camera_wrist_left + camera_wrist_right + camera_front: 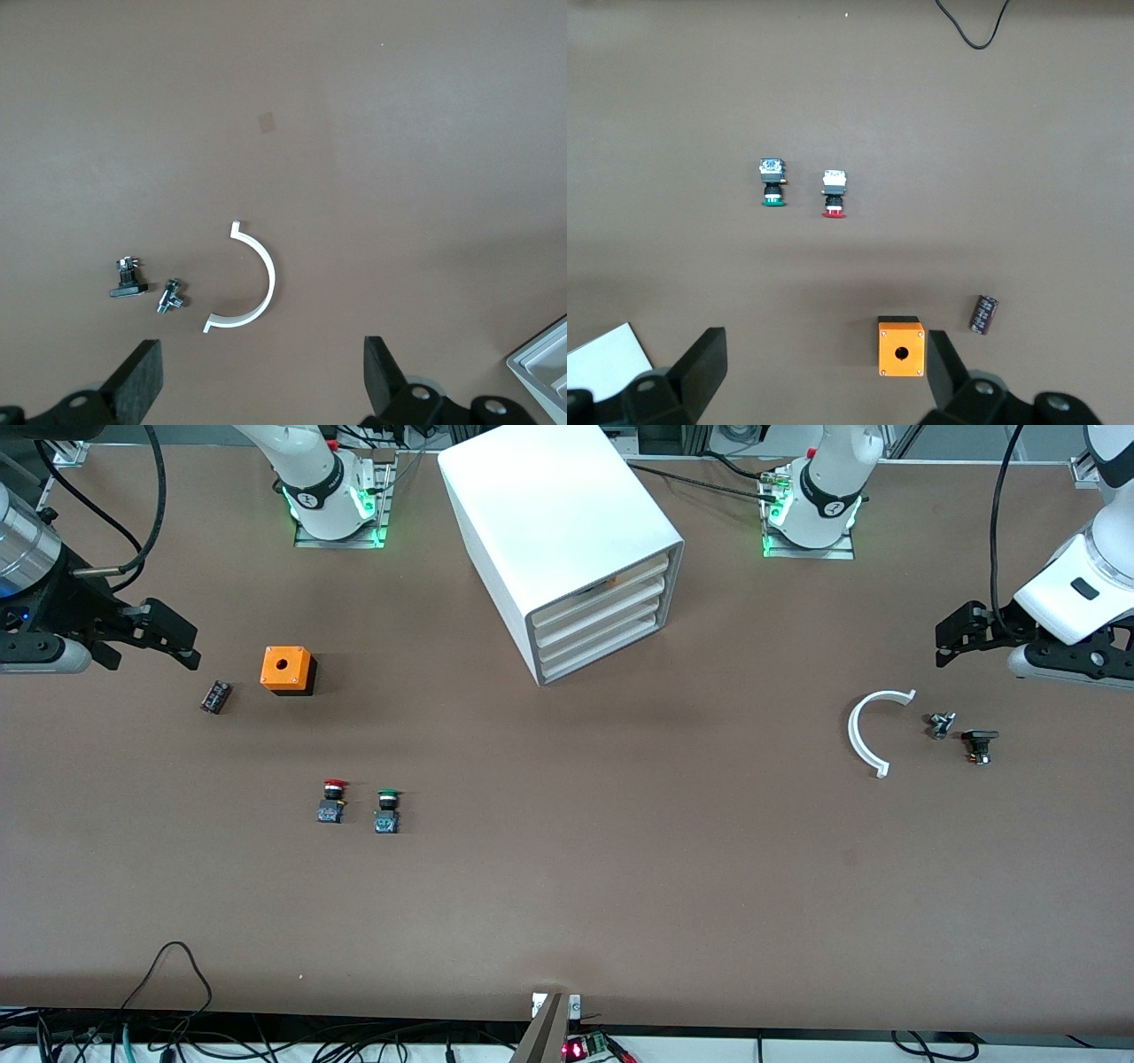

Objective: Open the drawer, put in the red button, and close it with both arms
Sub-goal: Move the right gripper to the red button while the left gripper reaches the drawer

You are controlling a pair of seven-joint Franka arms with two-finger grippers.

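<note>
The white cabinet (549, 514) stands between the arm bases, all four drawers shut. The drawer (611, 605) is second from the top. The red button (332, 801) stands on the table beside the green button (387, 811), nearer the front camera than the orange box (287, 670); it also shows in the right wrist view (834, 194). My right gripper (182, 646) hangs open and empty over the table's right-arm end by the orange box; its own view (822, 376) shows the jaws wide apart. My left gripper (946, 645) hangs open and empty (263, 381) over the left-arm end.
A dark cylinder (215, 696) lies beside the orange box with a round hole (901, 348). A white arc piece (873, 731), a small metal part (941, 724) and a black part (979, 744) lie below the left gripper. Cables run along the table's near edge.
</note>
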